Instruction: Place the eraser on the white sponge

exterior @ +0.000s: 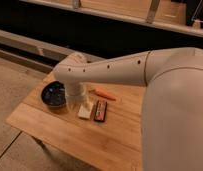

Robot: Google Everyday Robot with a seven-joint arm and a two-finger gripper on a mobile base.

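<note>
The eraser [100, 110], a dark bar with a reddish-brown top, lies flat on the wooden table [70, 137]. The cream-white sponge [85, 111] lies right beside it on its left, the two side by side. My white arm reaches in from the right and bends down over the table. My gripper [75, 101] hangs at its end just left of the sponge, between the sponge and the dark bowl. Nothing shows in its grasp.
A dark bowl [54, 95] stands on the left part of the table. An orange carrot-shaped thing [105, 94] lies behind the eraser. My arm's bulky white body [175, 115] covers the table's right side. A dark shelf wall runs behind the table.
</note>
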